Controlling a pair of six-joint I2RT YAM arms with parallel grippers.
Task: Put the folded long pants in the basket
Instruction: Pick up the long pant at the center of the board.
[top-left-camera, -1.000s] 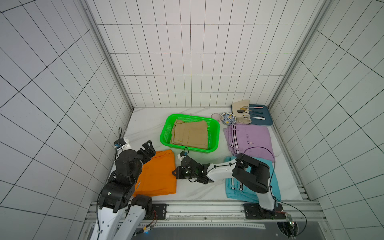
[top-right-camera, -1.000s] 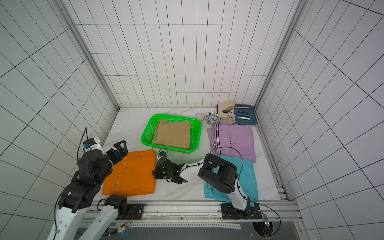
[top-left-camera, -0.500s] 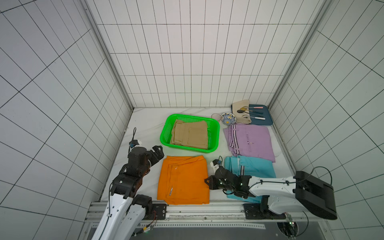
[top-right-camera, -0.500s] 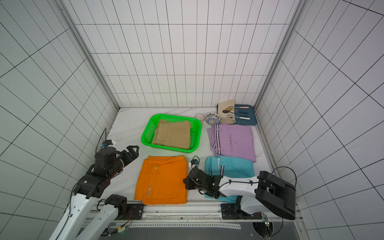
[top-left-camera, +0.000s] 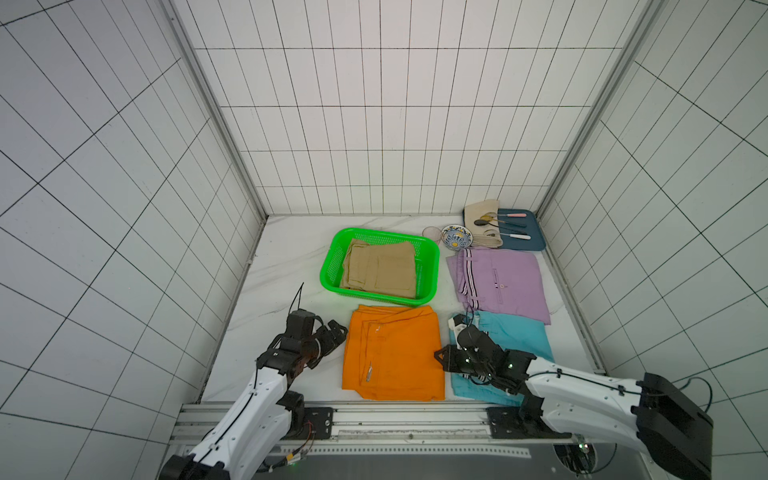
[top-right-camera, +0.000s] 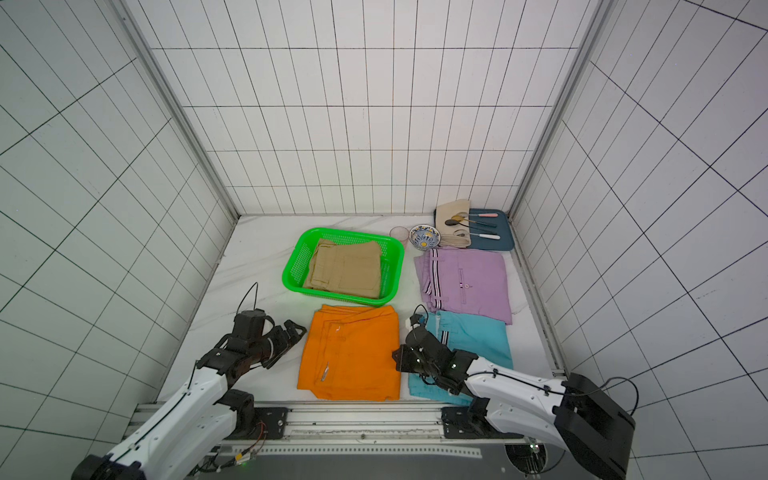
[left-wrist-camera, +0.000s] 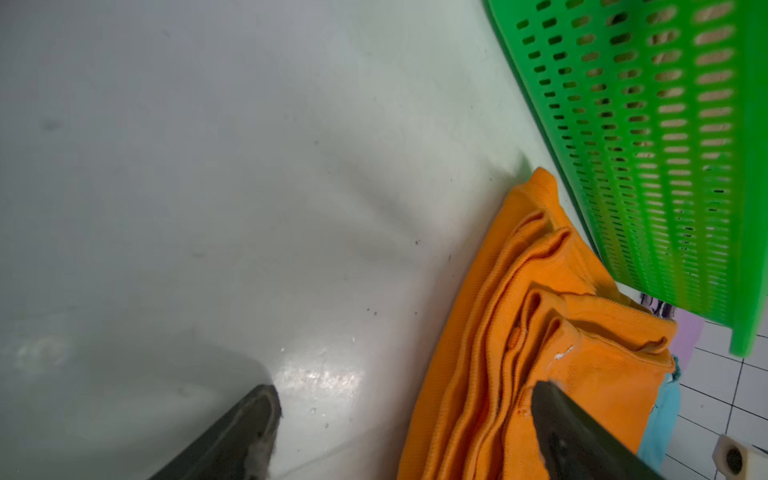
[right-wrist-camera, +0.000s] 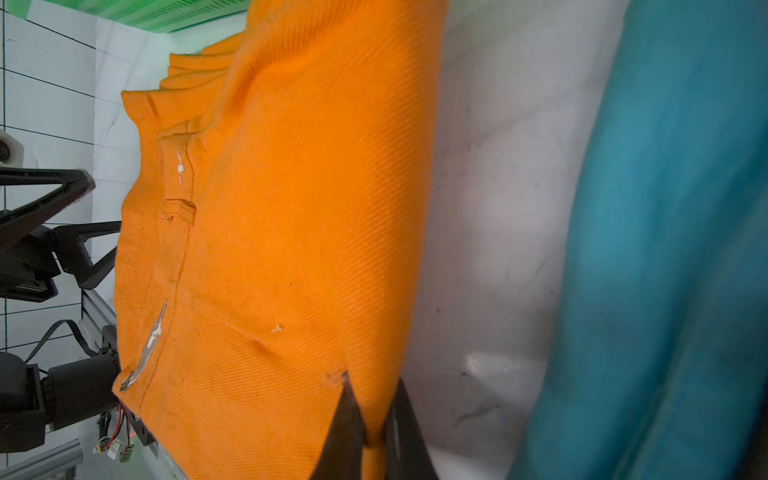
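Front-centre of desk (top-left-camera: 286, 270): orange pants (top-left-camera: 392, 353), flat. On right edge, right tool (right-wrist-camera: 370, 386) shut, pinching cloth. At left edge, left tool (left-wrist-camera: 403, 386) wide open, empty, one finger over cloth, other over bare desk. Best: slip lower finger under all layers, clamp, raise both sides level so fold holds. Front right: blue pants (top-left-camera: 515, 336); lilac pants (top-left-camera: 498, 282) behind. Mid-desk: basket (top-left-camera: 331, 268), tan pants (top-left-camera: 380, 270) inside; lay orange flat on top.
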